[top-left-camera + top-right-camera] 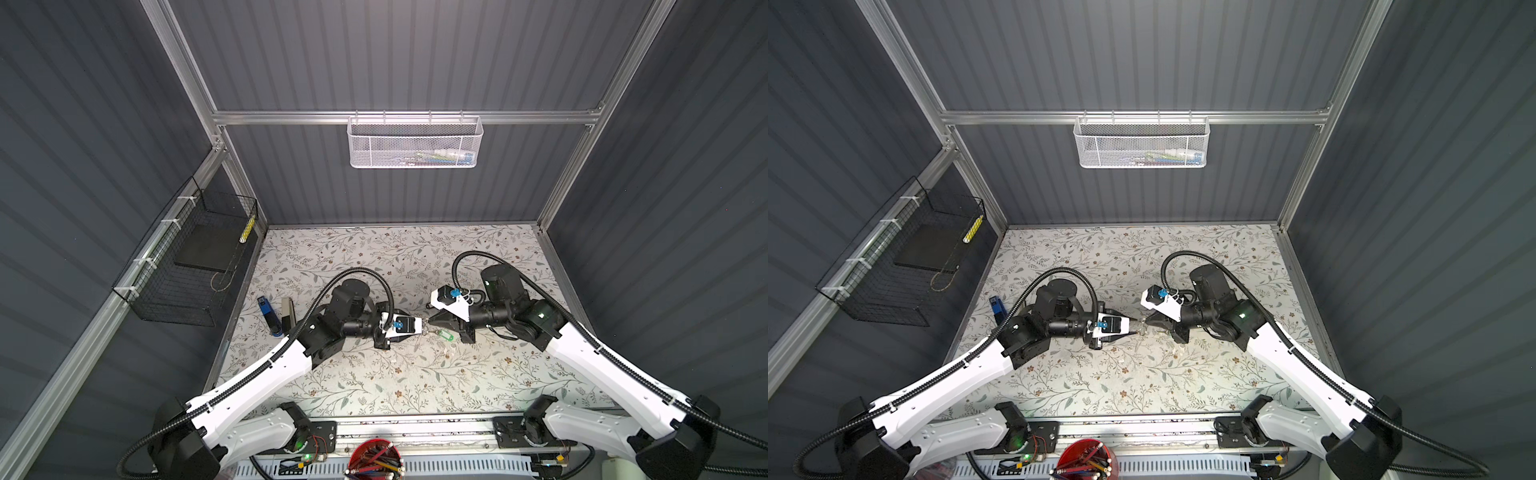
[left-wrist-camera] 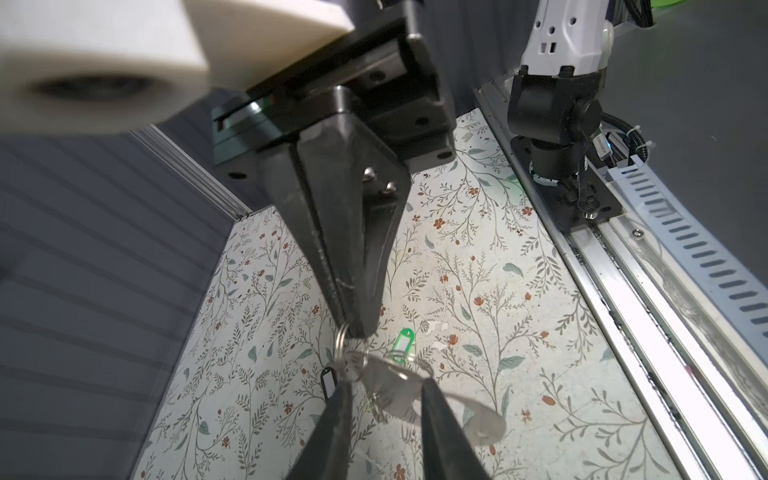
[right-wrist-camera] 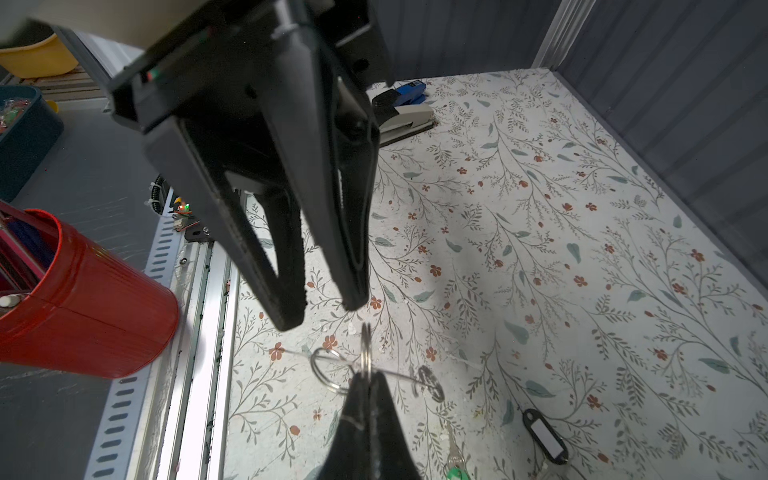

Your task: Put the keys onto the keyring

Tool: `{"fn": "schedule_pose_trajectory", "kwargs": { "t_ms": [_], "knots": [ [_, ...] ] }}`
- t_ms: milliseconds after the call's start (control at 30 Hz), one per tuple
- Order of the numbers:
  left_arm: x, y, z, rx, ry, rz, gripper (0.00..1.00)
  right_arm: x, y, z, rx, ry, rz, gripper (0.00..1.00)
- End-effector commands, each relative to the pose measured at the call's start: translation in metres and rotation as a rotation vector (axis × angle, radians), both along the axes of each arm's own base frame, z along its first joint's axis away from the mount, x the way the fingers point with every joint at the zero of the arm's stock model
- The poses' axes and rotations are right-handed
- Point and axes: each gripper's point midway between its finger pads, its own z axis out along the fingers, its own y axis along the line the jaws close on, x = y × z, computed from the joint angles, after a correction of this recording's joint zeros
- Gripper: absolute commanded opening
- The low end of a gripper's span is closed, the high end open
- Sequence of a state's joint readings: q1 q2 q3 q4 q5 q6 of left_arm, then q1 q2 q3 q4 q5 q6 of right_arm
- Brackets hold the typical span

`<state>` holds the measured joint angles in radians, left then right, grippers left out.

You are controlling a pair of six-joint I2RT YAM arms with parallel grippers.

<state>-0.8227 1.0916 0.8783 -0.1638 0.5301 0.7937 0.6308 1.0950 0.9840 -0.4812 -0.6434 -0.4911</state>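
Observation:
In the left wrist view the grey flat keyring (image 2: pixel 478 419) hangs over the floral table from my right gripper (image 2: pixel 356 330). That gripper is shut where a thin wire ring (image 3: pixel 365 345) crosses the keyring, seen edge-on in its own view. My left gripper (image 2: pixel 386 384) faces it tip to tip, jaws apart, holding nothing; its fingers (image 3: pixel 286 307) stop just short of the ring. The black-framed key tag (image 3: pixel 546 436) and the green-tagged key (image 3: pixel 454 457) are below the grippers. In a top view the green tag (image 1: pixel 446 334) lies by the right gripper (image 1: pixel 430 321) and the left gripper (image 1: pixel 423 327).
A blue and black stapler (image 1: pixel 270 318) lies at the table's left edge. A red cup of pencils (image 1: pixel 376 459) stands beyond the front rail (image 2: pixel 623 270). A black wire basket (image 1: pixel 195 266) hangs on the left wall, a white mesh basket (image 1: pixel 415 143) on the back wall.

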Motion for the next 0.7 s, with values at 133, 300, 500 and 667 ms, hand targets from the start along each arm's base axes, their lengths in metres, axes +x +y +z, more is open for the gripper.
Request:
{"fn": "schedule_pose_trajectory", "kwargs": {
  "t_ms": [133,300,500,667],
  "knots": [
    [0.010,-0.009,0.014,0.011,-0.080,0.057,0.30,-0.002,0.000,0.006,0.002,0.007,0.007,0.00],
    [0.012,-0.011,0.016,0.014,-0.085,0.084,0.29,-0.002,0.000,0.004,0.001,0.008,0.008,0.00],
    [0.016,-0.015,0.013,0.026,-0.051,0.101,0.26,-0.004,0.002,0.005,0.013,0.012,0.015,0.00],
    [0.014,-0.021,0.010,0.039,-0.028,0.087,0.20,-0.004,0.001,0.005,0.013,0.010,0.015,0.00]
  ]
}}
